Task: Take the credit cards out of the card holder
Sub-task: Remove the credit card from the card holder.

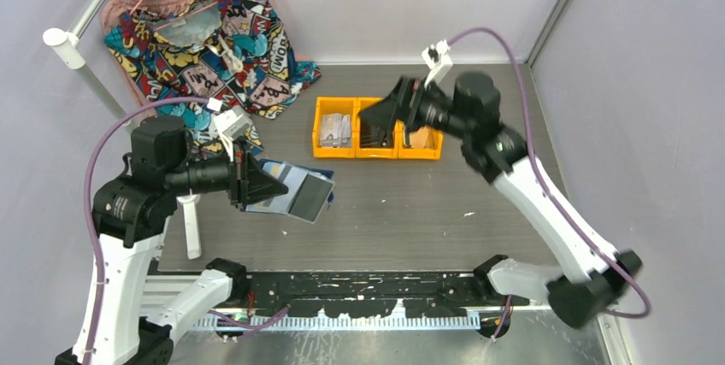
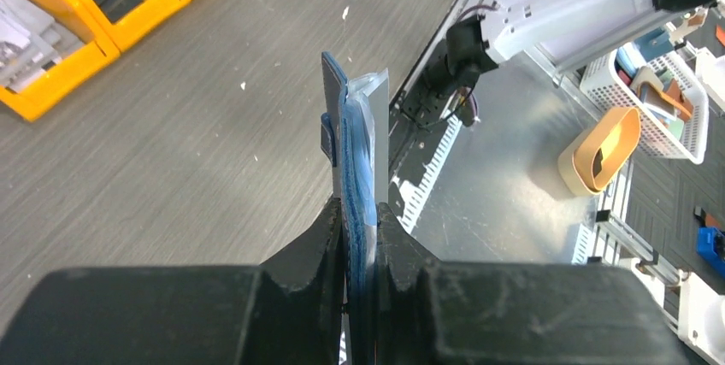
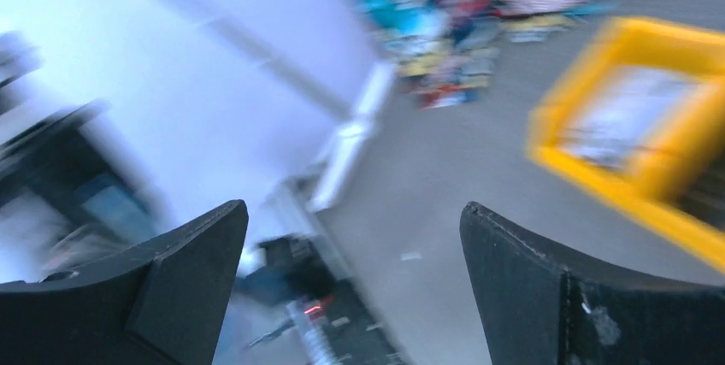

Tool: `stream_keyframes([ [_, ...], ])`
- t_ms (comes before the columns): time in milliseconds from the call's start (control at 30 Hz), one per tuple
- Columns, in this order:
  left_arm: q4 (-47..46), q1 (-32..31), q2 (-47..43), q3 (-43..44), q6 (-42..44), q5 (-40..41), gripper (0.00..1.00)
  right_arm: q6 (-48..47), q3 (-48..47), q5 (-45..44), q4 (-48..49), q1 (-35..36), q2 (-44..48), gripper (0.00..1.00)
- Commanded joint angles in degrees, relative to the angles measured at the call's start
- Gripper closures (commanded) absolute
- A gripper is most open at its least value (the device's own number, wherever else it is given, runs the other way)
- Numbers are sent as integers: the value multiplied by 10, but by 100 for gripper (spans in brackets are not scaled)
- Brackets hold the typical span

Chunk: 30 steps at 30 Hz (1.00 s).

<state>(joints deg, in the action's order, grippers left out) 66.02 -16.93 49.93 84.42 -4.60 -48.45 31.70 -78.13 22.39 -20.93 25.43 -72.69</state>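
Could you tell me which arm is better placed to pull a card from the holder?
Right, probably: the right tool is open and empty, while the left tool is shut on the holder, held up off the table.

Navy leather-like card holder point(image 2: 352, 177), matt grey wood-grain table point(image 2: 171, 143), glossy yellow plastic bins point(image 1: 335, 154), matt black fingers point(image 2: 303, 267).

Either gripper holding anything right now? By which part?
The left gripper pinches the card holder by its near end, faces flat between the fingers. The right gripper is open and empty.
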Motion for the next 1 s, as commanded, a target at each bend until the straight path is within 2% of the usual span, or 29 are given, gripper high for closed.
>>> stream_keyframes([
  [0,-100,-2,-17,-4,-59,-4,100,217,159,96,312,95,95,0],
  [100,-120,-2,-12,-6,-85,-2,100,268,229,60,413,156,135,0],
  [267,-155,-2,-6,1,-136,-4,100,242,283,-18,447,250,167,0],
  [367,-176,-2,0,7,-163,-2,100,227,293,-59,457,299,151,0],
  [467,-196,-1,2,14,-186,3,100,223,298,-92,475,329,126,1],
  [700,-209,-1,1,19,-208,8,100,263,312,-109,614,359,65,1],
  [800,-208,-1,-7,14,-208,16,100,272,319,-121,638,359,67,19],
  [900,-206,-1,-18,7,-207,35,100,266,331,-136,636,359,87,49],
  [967,-202,-1,-28,1,-200,54,100,257,336,-150,611,359,111,73],
])
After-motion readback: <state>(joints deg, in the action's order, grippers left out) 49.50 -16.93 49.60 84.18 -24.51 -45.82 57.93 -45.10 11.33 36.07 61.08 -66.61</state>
